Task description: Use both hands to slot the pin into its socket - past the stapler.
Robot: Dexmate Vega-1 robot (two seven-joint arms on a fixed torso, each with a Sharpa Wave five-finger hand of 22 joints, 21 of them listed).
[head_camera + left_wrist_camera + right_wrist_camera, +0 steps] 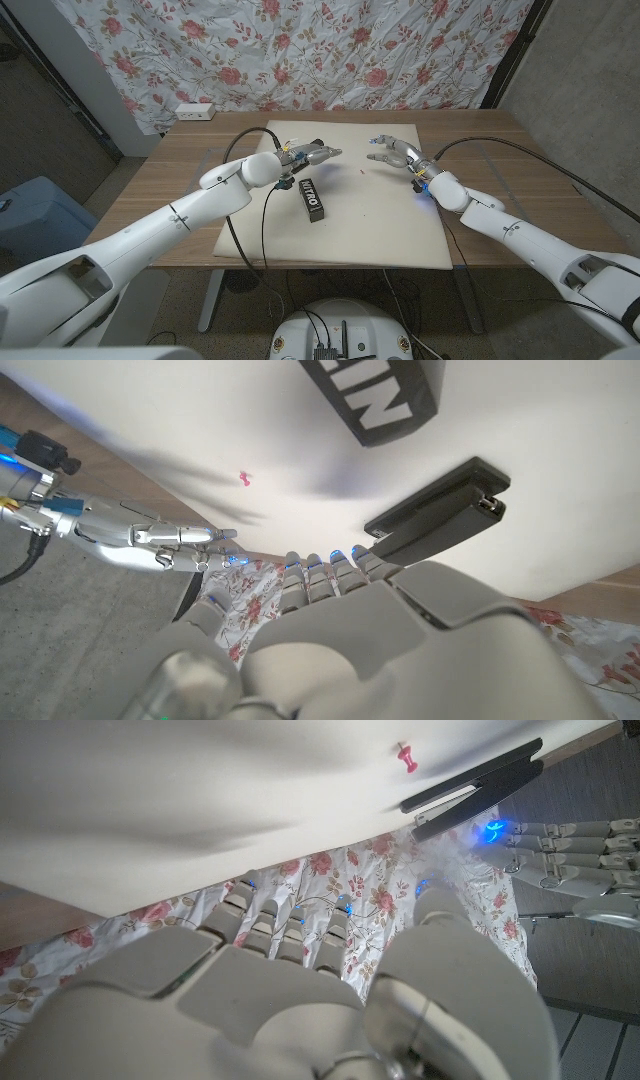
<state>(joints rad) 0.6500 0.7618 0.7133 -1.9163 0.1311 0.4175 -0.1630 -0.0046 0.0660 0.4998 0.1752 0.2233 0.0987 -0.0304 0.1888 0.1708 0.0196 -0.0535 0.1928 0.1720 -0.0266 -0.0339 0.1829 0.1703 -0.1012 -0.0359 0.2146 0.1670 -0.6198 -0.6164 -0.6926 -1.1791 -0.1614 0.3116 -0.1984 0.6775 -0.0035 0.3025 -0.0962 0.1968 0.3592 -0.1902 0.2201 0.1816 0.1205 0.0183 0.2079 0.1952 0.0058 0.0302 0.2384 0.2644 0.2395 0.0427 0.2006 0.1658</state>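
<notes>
The pin (362, 172) lies on the mat (400, 240) between both hands, nearer the right hand (392, 153). Nothing is held: the right hand's fingers are spread, as are those of the left hand (312, 153).

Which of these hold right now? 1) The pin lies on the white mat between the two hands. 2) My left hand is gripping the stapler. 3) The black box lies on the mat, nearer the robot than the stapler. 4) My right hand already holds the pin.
1) True: the red pin lies on the white mat, between the left hand and the right hand.
2) False: the stapler lies on the mat, with the left hand's fingers open and off it.
3) True: the black box lies there.
4) False: the right hand holds nothing; the pin lies loose.
</notes>
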